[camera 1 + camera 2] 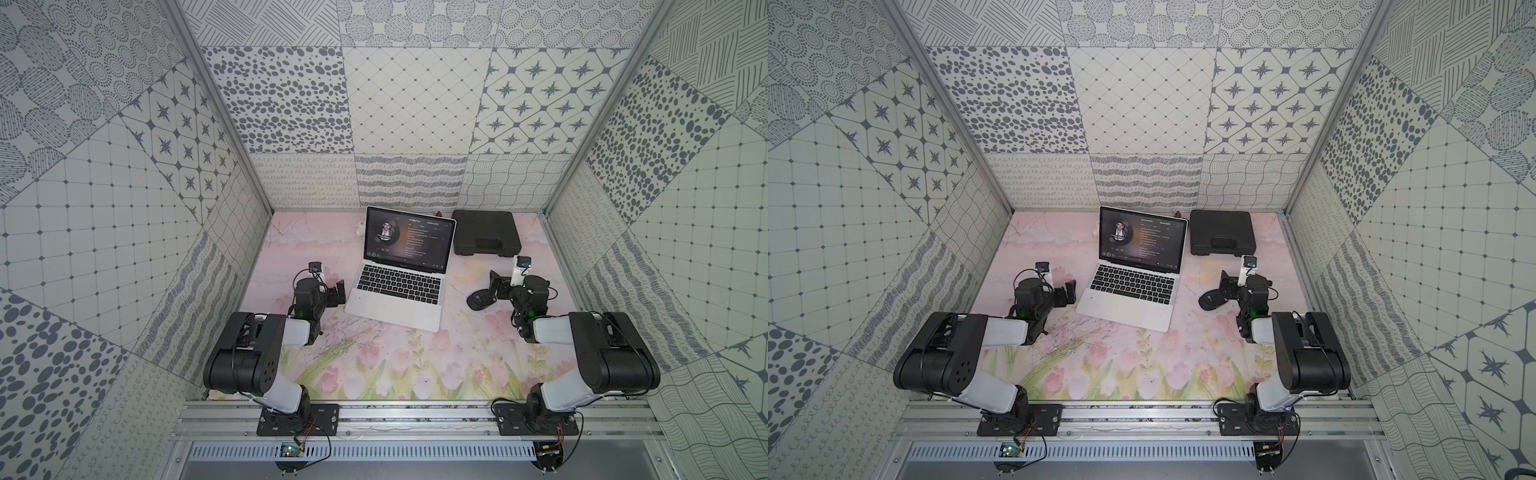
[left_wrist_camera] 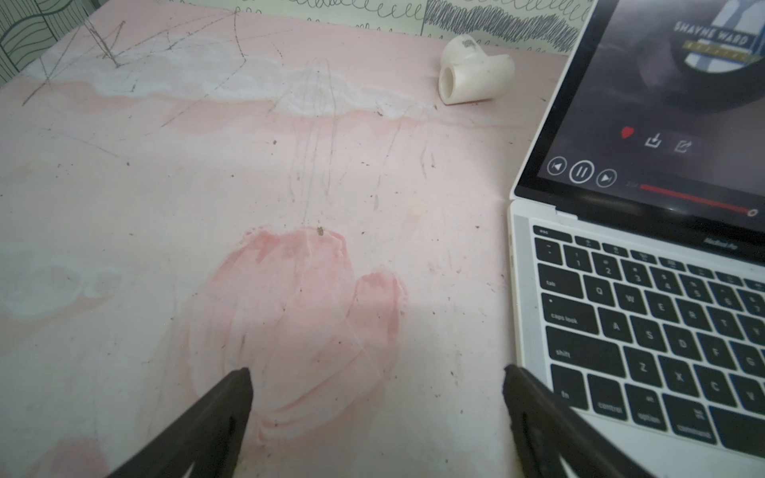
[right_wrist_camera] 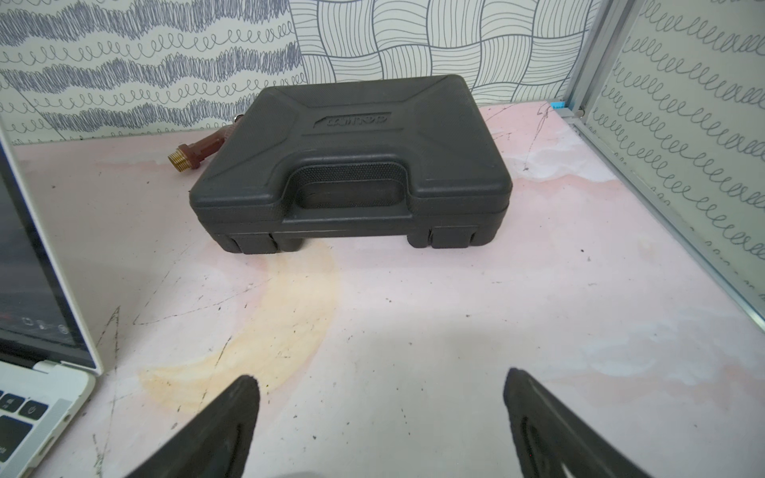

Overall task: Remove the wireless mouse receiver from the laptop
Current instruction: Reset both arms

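Observation:
The silver laptop stands open mid-table, black keys toward me and its dark screen lit with a round portrait. Its key deck fills one side of the left wrist view, and its corner shows in the right wrist view. The wireless mouse receiver shows in no view. My left gripper hangs open and empty just left of the laptop's left edge. My right gripper is open and empty to the laptop's right, over bare table.
A black oval mouse lies beside the right gripper. A black plastic case sits at the back right, with a brown brass-tipped fitting behind it. A white pipe fitting lies left of the screen. Patterned walls enclose the table.

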